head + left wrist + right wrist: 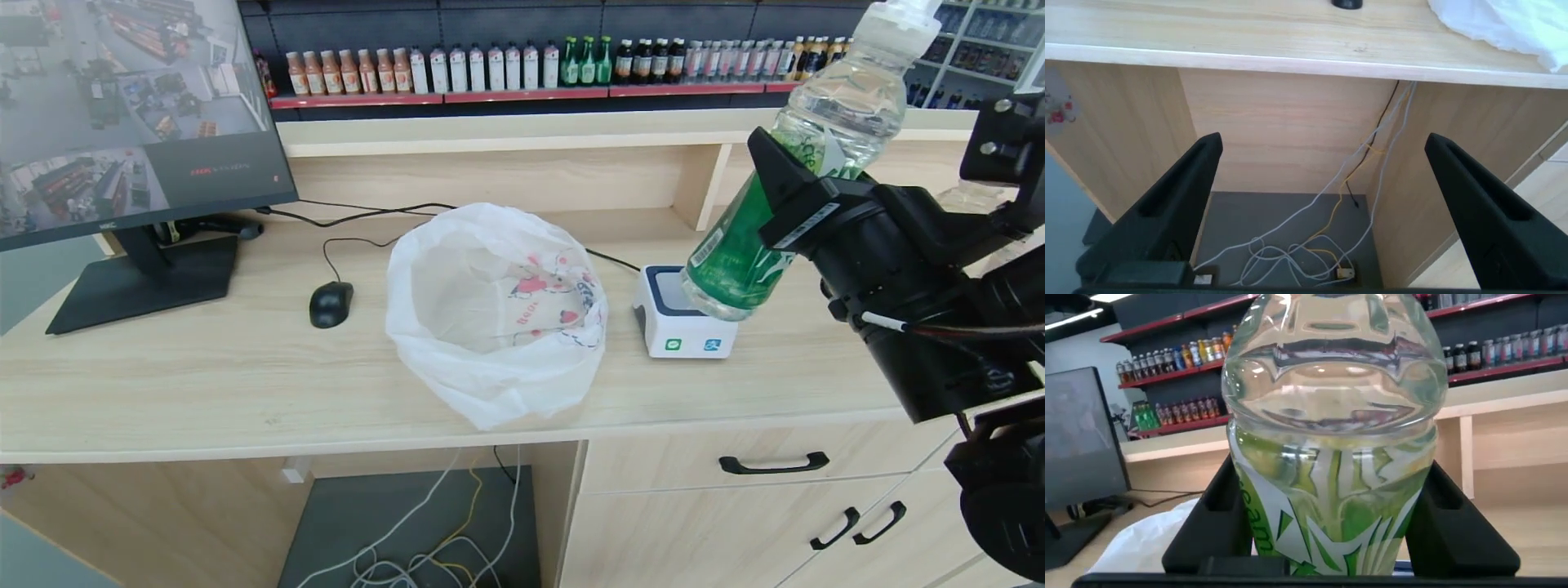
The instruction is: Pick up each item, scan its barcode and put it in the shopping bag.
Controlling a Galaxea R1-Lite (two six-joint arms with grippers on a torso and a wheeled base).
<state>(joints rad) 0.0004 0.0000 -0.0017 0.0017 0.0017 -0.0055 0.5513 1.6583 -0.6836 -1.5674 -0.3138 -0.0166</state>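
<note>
Right tool (1335, 531) clamped on green-labelled bottle (824, 122) at scanner (682, 327); left tool (1323, 143) apart.

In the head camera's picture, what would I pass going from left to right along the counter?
The monitor → mouse → shopping bag → scanner → bottle, held tilted over the scanner.
</note>
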